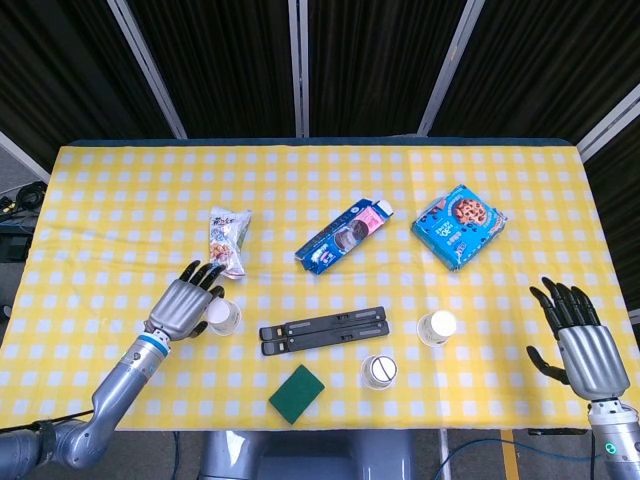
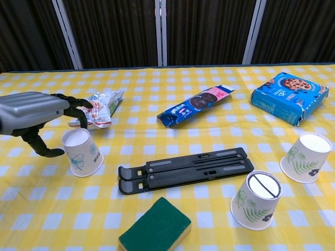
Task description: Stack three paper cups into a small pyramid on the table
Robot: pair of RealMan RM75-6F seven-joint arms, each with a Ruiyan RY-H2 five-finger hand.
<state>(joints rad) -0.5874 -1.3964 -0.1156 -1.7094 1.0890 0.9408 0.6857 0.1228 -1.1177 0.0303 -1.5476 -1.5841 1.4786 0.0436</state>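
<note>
From the head view, your left hand (image 1: 185, 305) sits just beside the left cup (image 1: 222, 316), fingers spread and holding nothing. Your right hand (image 1: 580, 345) waits open at the counter (image 1: 120, 190) edge, well apart from the right cup (image 1: 437, 327) and the front cup (image 1: 379, 371).

From the chest view, the left cup (image 2: 82, 151) stands between thumb and fingers (image 2: 78, 111), not yet gripped. Close gently around its middle; paper walls likely crush. Avoid the snack bag (image 2: 99, 108) just behind.

Yellow-and-white checked tablecloth (image 1: 320, 190), green sponge (image 2: 155, 226), blue cookie box (image 2: 289, 97) — white cups (image 2: 81, 151) with leaf prints
</note>
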